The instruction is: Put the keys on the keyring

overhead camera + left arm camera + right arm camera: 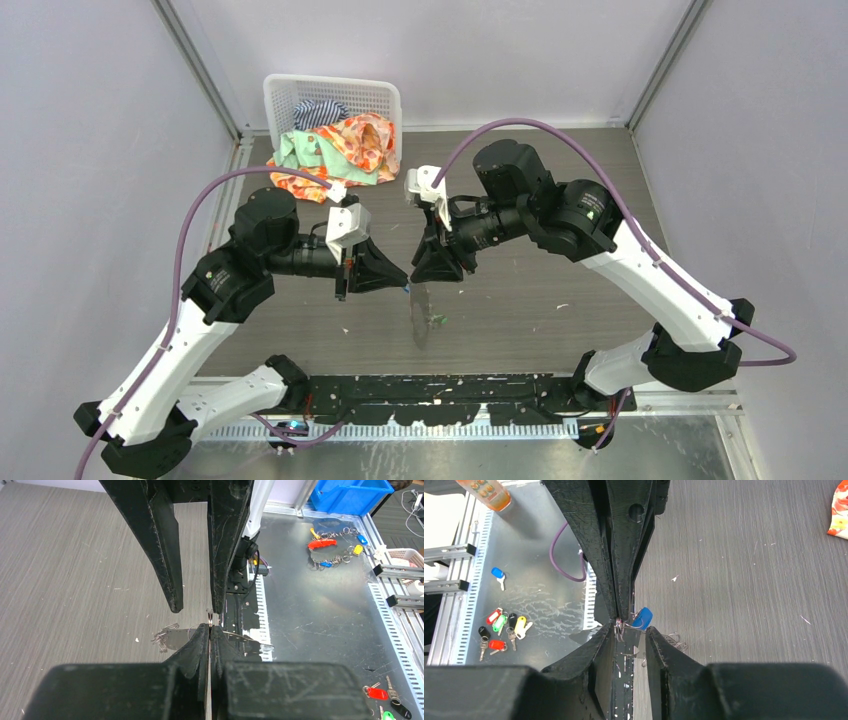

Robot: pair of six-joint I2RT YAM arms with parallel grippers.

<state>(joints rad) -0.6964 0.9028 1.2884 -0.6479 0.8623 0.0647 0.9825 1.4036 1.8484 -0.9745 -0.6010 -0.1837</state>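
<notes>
Metal this thin and small will be light, stiff and slippery, so a grip has little to bite on. The left gripper (209, 630) is clenched tight, its fingertips pinching the silvery metal part of the blue key (642, 618), whose plastic head sticks out to one side of the pinch, held up off the table (749, 580). The right gripper (629, 631) faces it tip to tip, its jaws standing apart on either side of that pinch and grasping nothing that I can see. The keyring (166, 635) appears to hang in the air beneath the two grippers, a thin wire loop with a jagged bunch on its rim, and no finger touches it. The green key (437, 320) is probably the green speck near it in the top view, though it is too small to be sure. By my judgement the key is best taken by its plastic head, which is broader and less slick than the metal and leaves the hole free; nipped at an edge it would likely twist in the pads. The keyring's wire looks springy and will probably swing in the air, so a hold on plain wire away from the fringe seems wisest
</notes>
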